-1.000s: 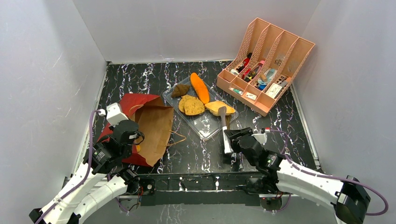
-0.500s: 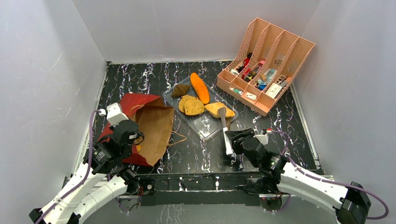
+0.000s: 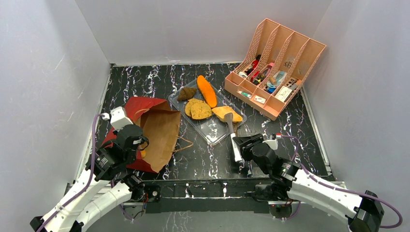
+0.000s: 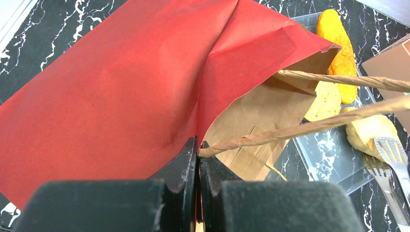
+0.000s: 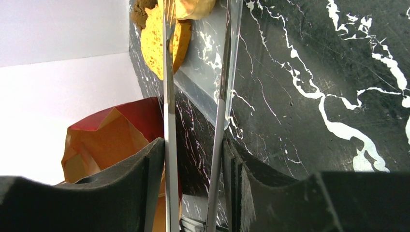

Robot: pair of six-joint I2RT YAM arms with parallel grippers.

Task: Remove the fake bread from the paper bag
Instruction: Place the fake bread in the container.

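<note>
Tongs [image 3: 229, 118] edge left toward tan bread piece [image 3: 223, 111], frame centre; right gripper [image 5: 194, 159] clenched on them. Left gripper [image 4: 198, 154] pinches paper bag handle [image 4: 270, 137]. Bread likely light, soft: grip mid-body.

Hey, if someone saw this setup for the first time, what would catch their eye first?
The red paper bag lies on its side at the table's left, brown inside showing, its twisted handle pinched in the left gripper. In the middle, a clear tray holds the fake bread, and the right gripper reaches metal tongs to a yellow piece there. A pink desk organizer stands at the back right.
</note>
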